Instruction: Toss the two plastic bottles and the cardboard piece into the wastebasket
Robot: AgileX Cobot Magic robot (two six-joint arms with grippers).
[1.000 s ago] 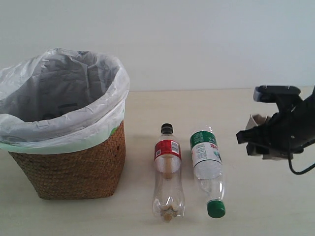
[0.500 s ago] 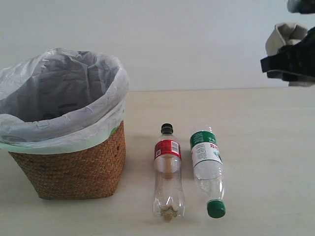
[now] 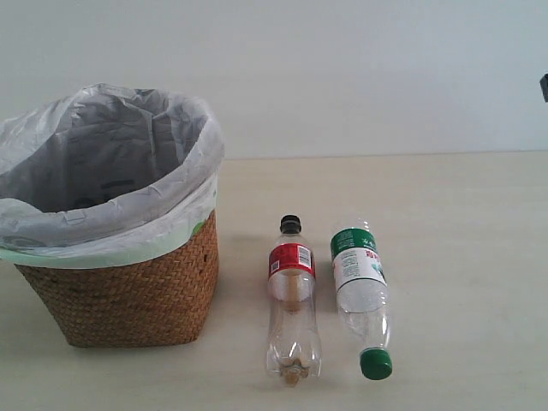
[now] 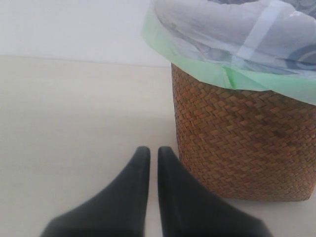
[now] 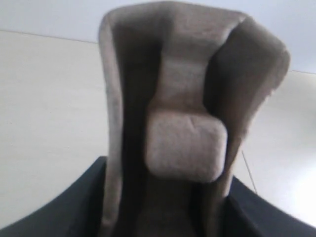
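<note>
1. Clamping the cardboard piece (image 5: 185, 148) between its two dark fingers, my right pincer (image 5: 168, 202) grips it at the near end, with the raised walls and central bump standing out past the fingertips.
2. Moulded pulp like this should be very light and rough enough not to slip. Its thin walls would buckle under a hard squeeze, though, so a gentle grip close to the bump, where the shape is stiffest, seems right to me.
3. The cardboard piece does not show in the exterior view, so I cannot place it against the wastebasket (image 3: 120, 291).
4. My left pincer (image 4: 153, 154) hangs with its fingers together, holding nothing, low over the tabletop (image 3: 462, 257) and just beside the wicker wall of the wastebasket.
5. The red-label bottle (image 3: 292, 300) and the green-label bottle (image 3: 361, 291) lie side by side on the tabletop to the right of the wastebasket, near each other but apart, with their caps pointing opposite ways.
6. Both bottles look empty, so I expect them to be light, smooth and springy, and apt to roll or squirt out of a grip. I would take each across the labelled middle of its body, not at the tapering neck.
</note>
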